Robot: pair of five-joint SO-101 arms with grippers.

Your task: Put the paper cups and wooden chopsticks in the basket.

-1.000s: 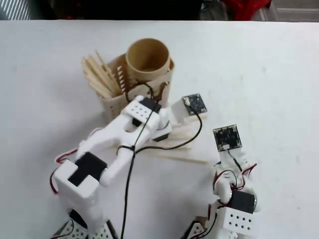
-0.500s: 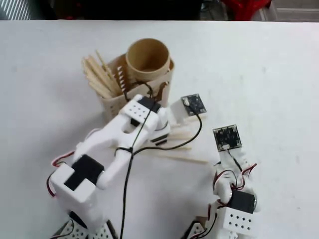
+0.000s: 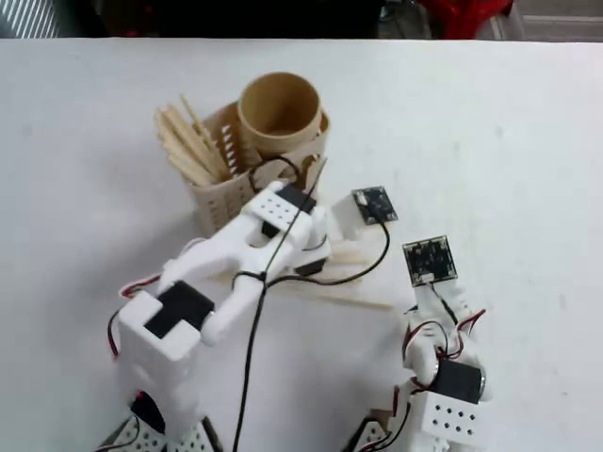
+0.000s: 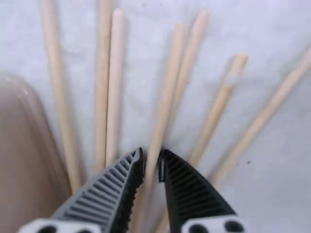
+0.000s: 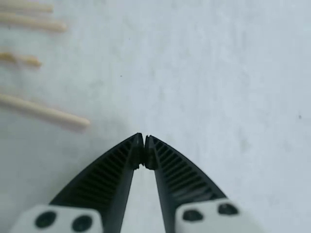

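Wooden chopsticks lie fanned on the white surface around the left jaws. These jaws are drawn almost together, with one pale wooden chopstick nipped between their tips. Just beside them rises the wall of the beige perforated plastic basket. In the high view the basket stands just beyond the left arm's wrist. It holds an upright brown paper cup and a leaning bundle of wooden sticks beside the cup. The right jaws are closed tip to tip on nothing, above bare surface. Several chopstick ends lie near them, ahead and off to one side. The right arm sits well apart from the basket.
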